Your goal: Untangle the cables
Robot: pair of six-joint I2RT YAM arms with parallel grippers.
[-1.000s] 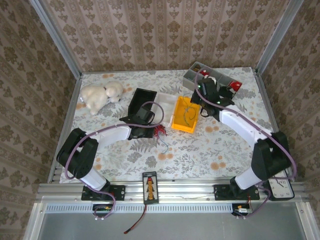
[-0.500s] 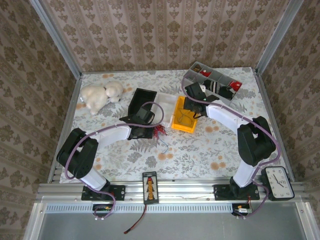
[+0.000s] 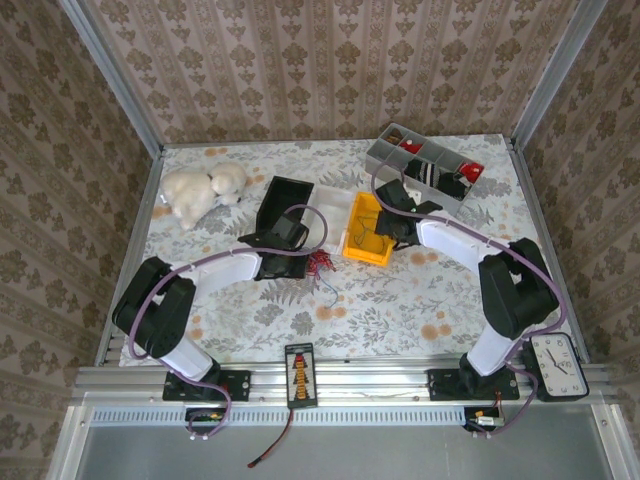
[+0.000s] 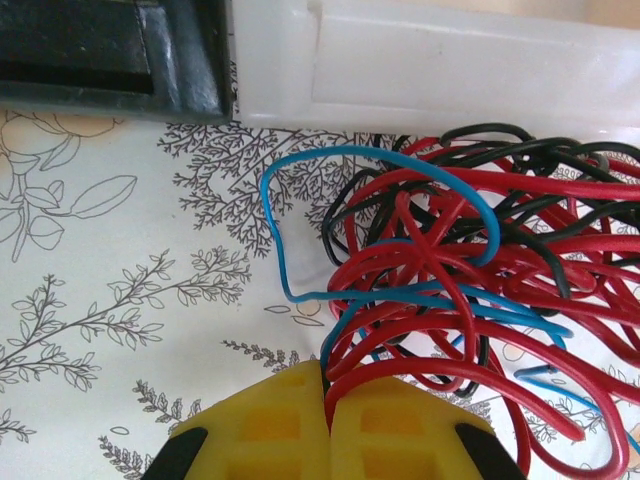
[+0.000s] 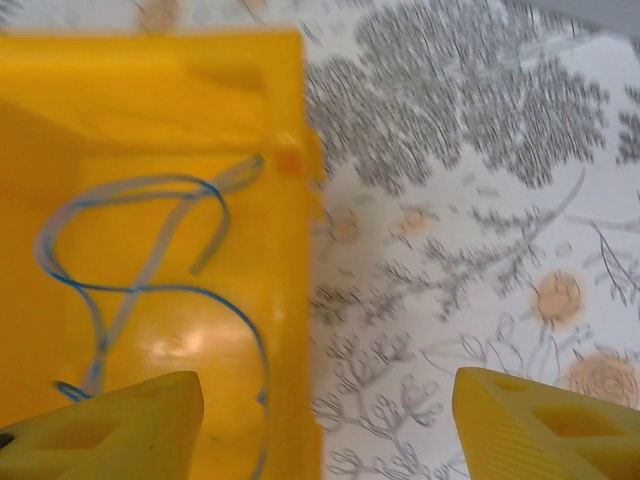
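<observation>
The cables form a red, blue and black tangle on the flowered cloth, beside a white tray. My left gripper is shut on a few red and blue strands at the tangle's near edge. From above, the tangle lies at the tip of the left gripper, with one blue strand trailing toward the front. A single blue cable lies loose inside the yellow bin. My right gripper is open and straddles the bin's right wall with nothing between its fingers. From above, the right gripper is at the bin's right side.
A black box and a white tray stand behind the tangle. A grey divided organiser sits at the back right and a plush toy at the back left. A clock lies at the front right.
The right arm swung from beside the grey organiser down to the yellow bin's right wall and its gripper opened. The left gripper and the tangle stayed put.
</observation>
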